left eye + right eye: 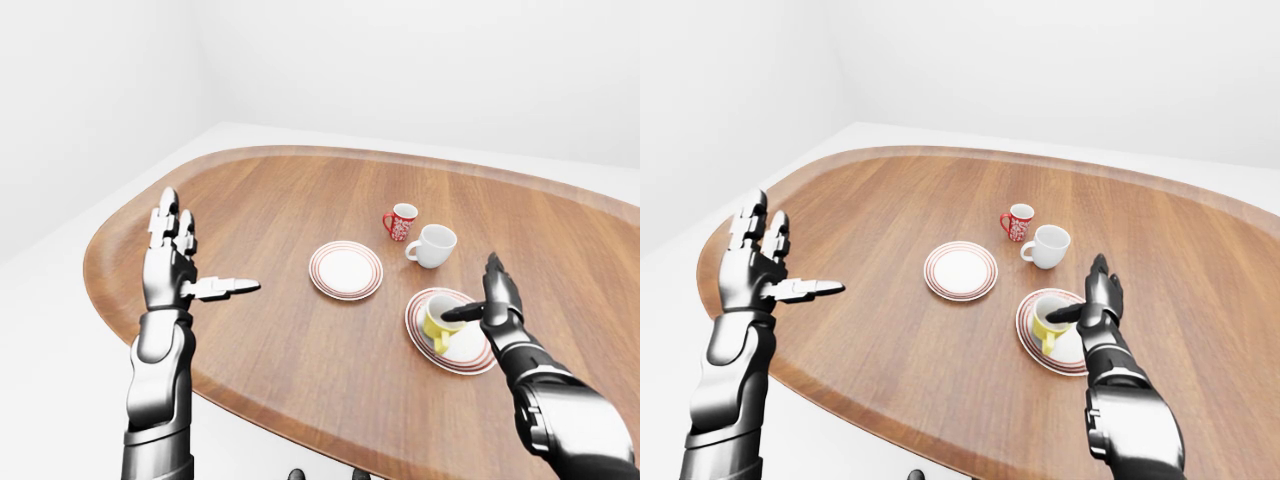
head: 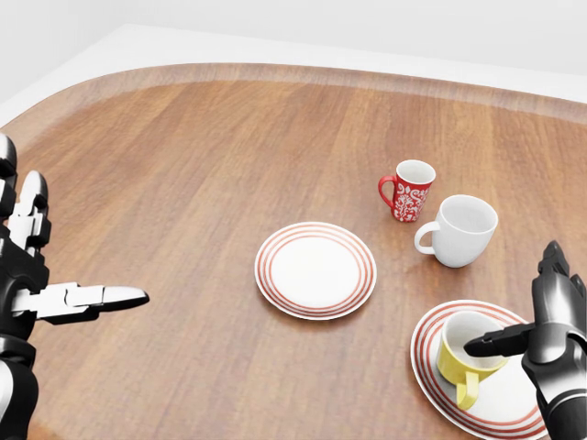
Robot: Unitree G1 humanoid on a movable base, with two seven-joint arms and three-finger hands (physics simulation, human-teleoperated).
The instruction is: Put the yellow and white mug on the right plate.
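The oval brown wooden desk (image 2: 183, 183) carries two plates and three mugs. The yellow mug with white interior (image 2: 466, 355) stands upright on the right-hand white plate with red rim rings (image 2: 431, 367), its handle pointing toward 6 o'clock in the head view. This plate sits at the lower right of the head view.

The right hand (image 2: 554, 332), dark and metallic, stands just beside the yellow mug at its 3 o'clock. Its fingers are spread and extended upward; the thumb (image 2: 498, 342) reaches across the mug's rim. The fingers do not close round the mug, so the hand is open. Whether the thumb touches the rim cannot be told.

The left hand (image 1: 178, 262) is raised over the left part of the desk, well apart from all crockery. It is fully open, fingers upright, thumb pointing toward 3 o'clock, holding nothing.

A second white plate with red rim rings (image 2: 315, 269) lies at 10 o'clock from the occupied plate and is bare. A plain white ceramic mug (image 2: 459, 230) stands at 12 o'clock from the occupied plate. A red mug with white floral pattern (image 2: 409, 191) stands just beside the white mug, at its 10 o'clock.
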